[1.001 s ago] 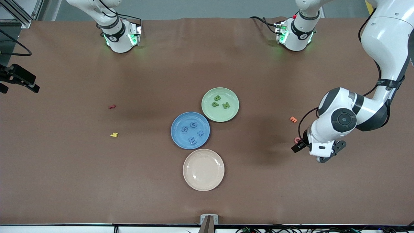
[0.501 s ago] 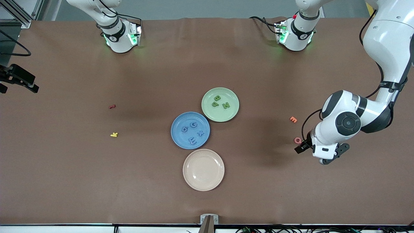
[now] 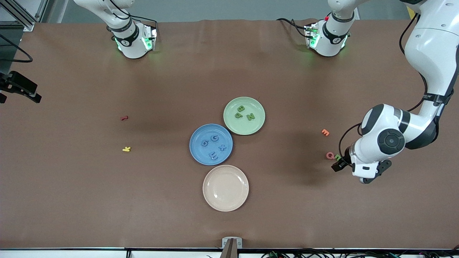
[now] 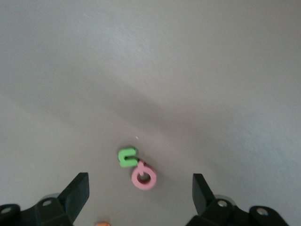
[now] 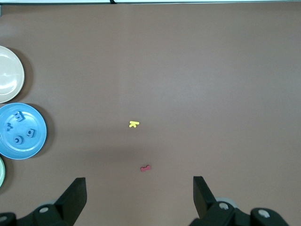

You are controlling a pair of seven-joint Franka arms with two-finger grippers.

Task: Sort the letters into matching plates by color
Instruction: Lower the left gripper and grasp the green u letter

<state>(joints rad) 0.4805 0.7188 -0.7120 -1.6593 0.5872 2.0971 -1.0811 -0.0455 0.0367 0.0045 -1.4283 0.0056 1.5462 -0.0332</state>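
seven sorted: four blue letters [image 3: 214, 146] lie in the blue plate [image 3: 211, 144], three green letters [image 3: 244, 113] lie in the green plate [image 3: 244, 115].
one left: the last green letter [image 4: 127, 157], a u shape, lies on the table [image 3: 71, 197], well apart from the green plate, toward the left arm's end of the table.
step in hand: i judge that the left arm is lining up for the pick of this last green letter.
left gripper [image 4: 141, 190]: it hangs over the table just above the green letter, fingers wide apart and holding nothing.
next move: it calls for going down with the fingers on the two sides of the green letter only, closing, then carrying it to the green plate.
in the way: a pink letter [image 4: 143, 178] touches the green letter, or almost; the fingers can catch it too or push both pieces away.
orange letter [image 3: 325, 132]: near the green letter, farther from the front camera than it, not in the path.
right gripper [image 5: 140, 194]: it waits high over the right arm's end of the table, fingers open and empty.
other things: a red letter [image 3: 124, 118] and a yellow letter [image 3: 126, 149] lie well apart from the green plate, toward the right arm's end of the table; a cream plate [image 3: 225, 187] lies empty, just beside the blue plate and nearer to the front camera.
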